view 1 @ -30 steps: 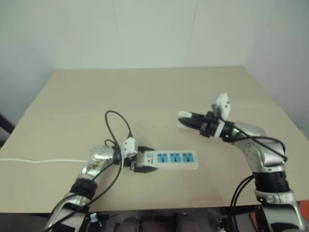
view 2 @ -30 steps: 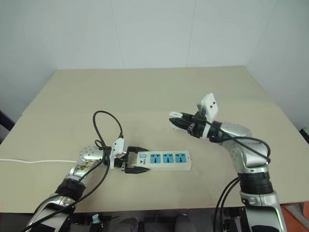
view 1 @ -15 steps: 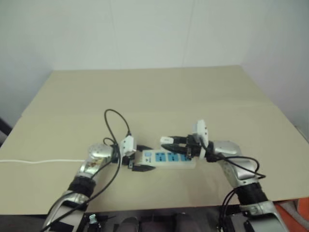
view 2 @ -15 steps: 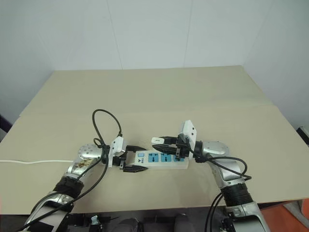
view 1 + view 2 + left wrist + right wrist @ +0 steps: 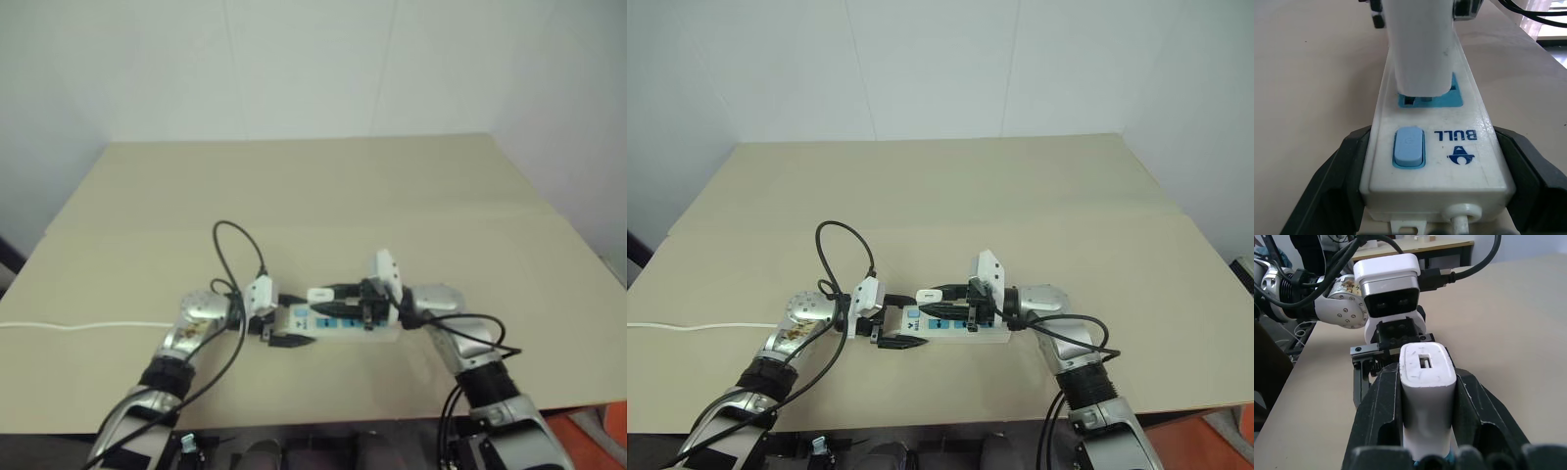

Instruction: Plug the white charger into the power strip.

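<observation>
The power strip (image 5: 345, 324) lies on the tan table (image 5: 294, 186), its blue switch (image 5: 1409, 147) at the left end. My left gripper (image 5: 294, 321) is shut on that switch end, one black finger (image 5: 1334, 183) pressed against each long side. My right gripper (image 5: 329, 296) reaches in from the right, level, and is shut on the white charger (image 5: 1426, 382). The charger (image 5: 1420, 44) stands directly over the blue socket (image 5: 1454, 93) nearest the switch, its lower end at the socket face. Whether its prongs are in the slots I cannot tell.
The strip's thin white cord (image 5: 69, 326) runs off the table's left edge. A black cable loop (image 5: 240, 255) from my left arm arches over the table behind the left gripper. Bare tabletop stretches behind and to the right, ending at a white wall.
My right gripper has carried the charger down and to the left, from above the table behind the strip to the socket next to the switch. The left gripper and strip stayed still.
</observation>
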